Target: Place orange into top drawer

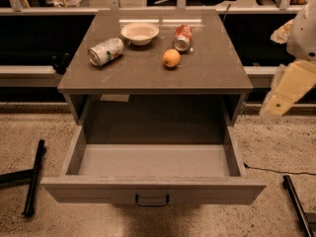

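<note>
Printing on the red can (183, 37) and the silver can (105, 51) is too small to be read. The orange (171, 58) is seen on the cabinet top (217, 70), near its middle. It is just in front of the red can and to the right of the bowl (139, 32), apart from both. The gripper (281, 95) is found at the right edge of the view, off the cabinet's right side and well apart from the orange, which lies up and to the left of it. It is wide open. The arm (302, 31) is seen entering from the upper right, its pale end segment slanted down and leftward. The drawer (153, 191) is seen pulled out below the top, with the handle (152, 200) centred on its front.
</note>
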